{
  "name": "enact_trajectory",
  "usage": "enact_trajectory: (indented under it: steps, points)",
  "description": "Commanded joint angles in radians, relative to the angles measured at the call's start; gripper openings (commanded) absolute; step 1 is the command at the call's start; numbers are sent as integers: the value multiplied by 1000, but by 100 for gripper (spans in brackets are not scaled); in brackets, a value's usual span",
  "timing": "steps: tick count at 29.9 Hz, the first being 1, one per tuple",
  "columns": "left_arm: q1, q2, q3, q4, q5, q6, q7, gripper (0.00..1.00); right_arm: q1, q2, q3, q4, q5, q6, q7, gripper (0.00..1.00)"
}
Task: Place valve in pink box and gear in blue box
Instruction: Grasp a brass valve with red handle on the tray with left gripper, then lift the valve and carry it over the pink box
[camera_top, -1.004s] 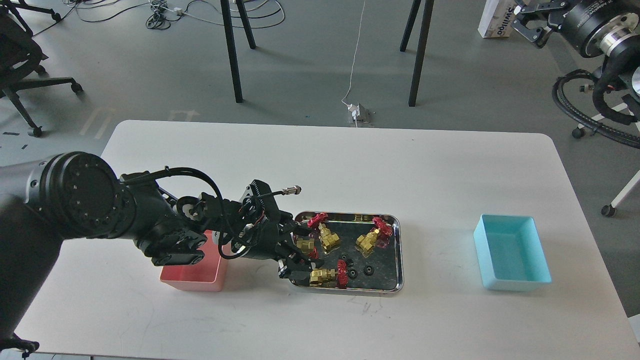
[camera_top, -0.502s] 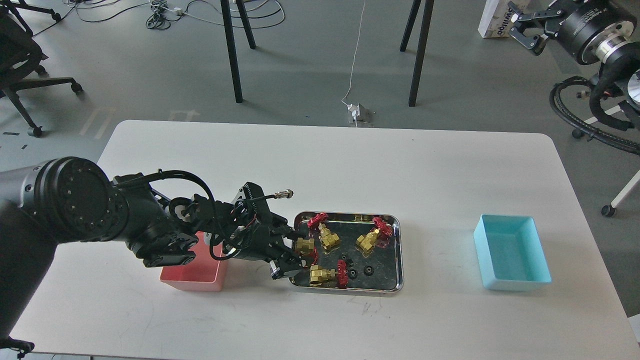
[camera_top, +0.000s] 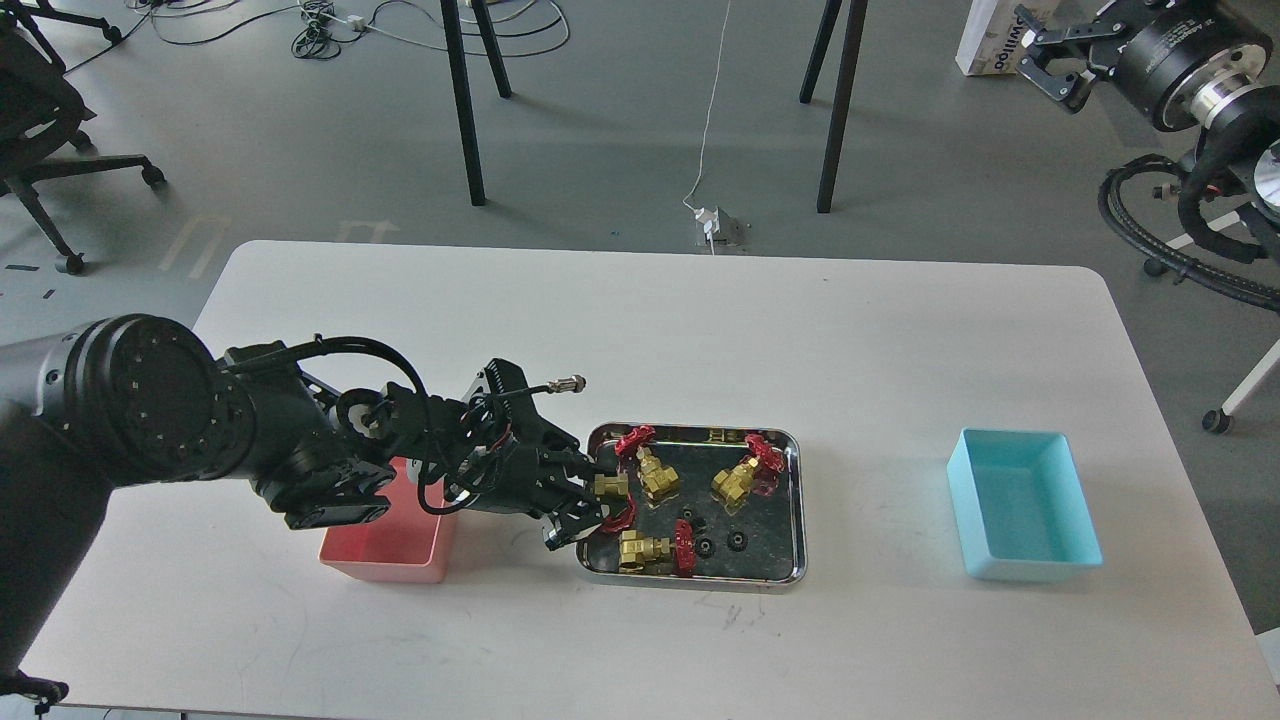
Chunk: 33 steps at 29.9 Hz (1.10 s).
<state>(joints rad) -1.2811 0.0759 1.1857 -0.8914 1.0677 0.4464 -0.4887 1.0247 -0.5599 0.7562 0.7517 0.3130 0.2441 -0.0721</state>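
Observation:
My left gripper (camera_top: 585, 500) reaches over the left end of the steel tray (camera_top: 800, 540). Its fingers are closed on the brass body of a valve (camera_top: 611, 487), whose red handwheel hangs below. Three more valves lie in the tray: one at the back left (camera_top: 655, 472), one at the back right (camera_top: 742, 480) and one at the front (camera_top: 650, 550). Three small black gears (camera_top: 705, 546) lie near the tray's front middle. The pink box (camera_top: 385, 548) sits just left of the tray, partly under my left arm. The blue box (camera_top: 1025, 520) stands far right. My right gripper (camera_top: 1048, 58) hangs off the table at the top right, jaws apart and empty.
The white table (camera_top: 660, 330) carries the tray and both boxes. Beyond its far edge are black table legs (camera_top: 465, 110), a power strip with a cable (camera_top: 715, 225) and an office chair (camera_top: 50, 130). Hoses and a wheeled stand (camera_top: 1200, 240) are at the right.
My left gripper has drawn back a little to the left and its fingers have narrowed onto the valve, which has tilted slightly. My right gripper has shifted a little at the top right.

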Motion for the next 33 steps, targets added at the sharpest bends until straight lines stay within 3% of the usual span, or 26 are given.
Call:
enact_trajectory:
  steps: [1,7,17,22,26,33]
  points:
    - [0,1,2,0,1,0,0,26,0,0,0,0,0,0,0,100]
    - [-4,11,-15,-3,3,0,0,19,-2,-2,0,0,0,0,0,100]
    - [-26,99,-104,-59,37,2,0,16,-6,-3,0,0,0,0,0,100]
    - [-99,255,-228,-210,99,6,0,16,1,5,2,0,0,-5,0,100]
    - [-103,415,-331,-251,159,6,0,17,29,15,0,-2,-5,-40,-1,100]
    - [-86,689,-425,-346,257,8,0,17,233,57,-145,-17,-12,-86,-3,100]
